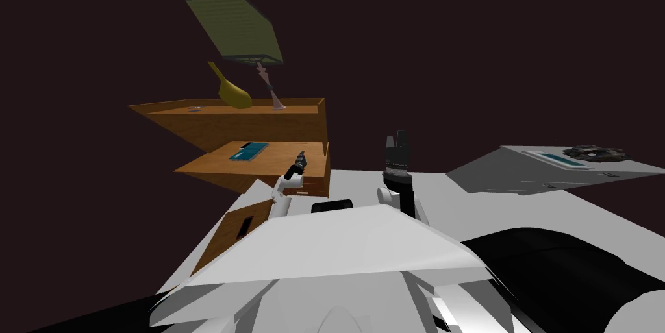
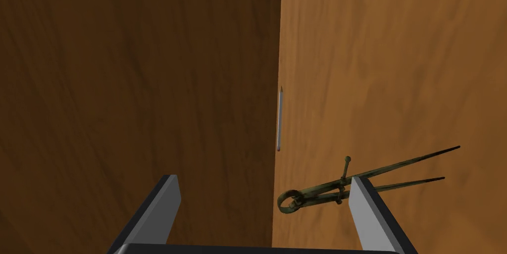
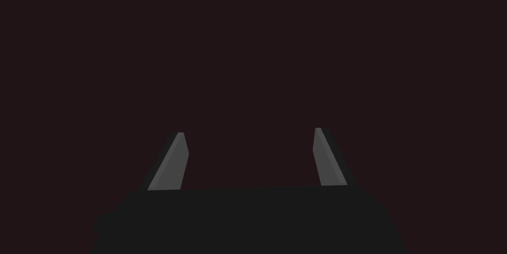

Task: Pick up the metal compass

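While left claw (image 2: pixel 265 177) gapes over wooden desktop (image 2: pixel 396 68) — compass (image 2: pixel 317 196) lies flat.

Thin, light grey, blade-like fingers (image 2: pixel 365 214)

Dark olive compass (image 2: pixel 322 195); orange-brown grained desk (image 2: pixel 396 68); olive-green lampshade (image 1: pixel 235 27); yellow vase (image 1: pixel 234 93); teal book (image 1: pixel 248 152).

compass (image 2: pixel 317 194) partly hidden, behind pincer finger (image 2: pixel 367 211)
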Available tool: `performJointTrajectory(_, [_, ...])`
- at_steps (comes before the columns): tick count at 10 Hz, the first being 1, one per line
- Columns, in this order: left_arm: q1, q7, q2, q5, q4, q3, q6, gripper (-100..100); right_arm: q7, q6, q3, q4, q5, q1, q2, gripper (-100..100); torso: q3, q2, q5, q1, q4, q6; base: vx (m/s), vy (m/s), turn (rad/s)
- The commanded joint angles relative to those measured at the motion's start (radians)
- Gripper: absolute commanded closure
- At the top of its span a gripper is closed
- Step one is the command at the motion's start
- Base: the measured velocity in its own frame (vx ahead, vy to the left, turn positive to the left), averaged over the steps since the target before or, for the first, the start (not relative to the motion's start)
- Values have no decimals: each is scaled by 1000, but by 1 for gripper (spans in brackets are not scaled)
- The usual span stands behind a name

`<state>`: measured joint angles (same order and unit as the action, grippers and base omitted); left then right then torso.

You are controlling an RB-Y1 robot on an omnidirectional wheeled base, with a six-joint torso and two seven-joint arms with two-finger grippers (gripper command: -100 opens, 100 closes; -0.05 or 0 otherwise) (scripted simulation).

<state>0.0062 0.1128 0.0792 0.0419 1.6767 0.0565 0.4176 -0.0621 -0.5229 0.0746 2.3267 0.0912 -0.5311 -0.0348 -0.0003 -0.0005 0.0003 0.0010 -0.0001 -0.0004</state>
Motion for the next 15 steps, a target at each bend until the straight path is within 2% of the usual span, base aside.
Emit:
performJointTrajectory(1, [-3,3,-5,-5,-16,3,36,-100,0,0,0,0,0,0,0,0,0,0,0,0,0,0,4,15,-15])
performJointTrajectory(4, [5,4,-25,-4,-50,5,68,-100,0,0,0,0,0,0,0,0,0,0,0,-1,0,0,0,9,-7])
performJointTrajectory(5, [0,4,-20,-6,-41,4,67,-100,0,0,0,0,0,0,0,0,0,0,0,-1,0,0,0,0,0])
performJointTrajectory(6, [0,4,-20,-6,-44,4,68,0,0,0,0,0,0,0,0,0,0,0,0,-1,0,0,0,0,0])
performJointTrajectory(7, [-50,-10,-23,-36,-93,16,30,-100,0,0,0,0,0,0,0,0,0,0,0,-1,0,0,-25,-2,195])
performJointTrajectory(10, [-75,-10,-23,-36,-150,16,30,-100,0,0,0,0,0,0,0,0,1,1,0,-2,0,0,-14,-8,23])
performJointTrajectory(11, [-123,-23,-25,-66,-182,27,-7,-100,0,0,0,0,0,0,0,0,0,1,0,-2,0,0,-21,-5,220])
performJointTrajectory(12, [-150,-23,-25,-66,-209,27,-7,-100,0,0,0,0,0,0,0,0,1,1,0,-2,0,0,-26,-13,98])
performJointTrajectory(14, [-150,-23,-25,-66,-256,27,-7,-100,0,0,0,0,0,0,0,0,1,1,0,-2,0,0,-8,-2,-26])
performJointTrajectory(15, [-196,-37,-28,-96,-289,39,-44,-100,0,0,0,0,0,0,0,0,0,1,0,-1,0,0,-22,-3,179])
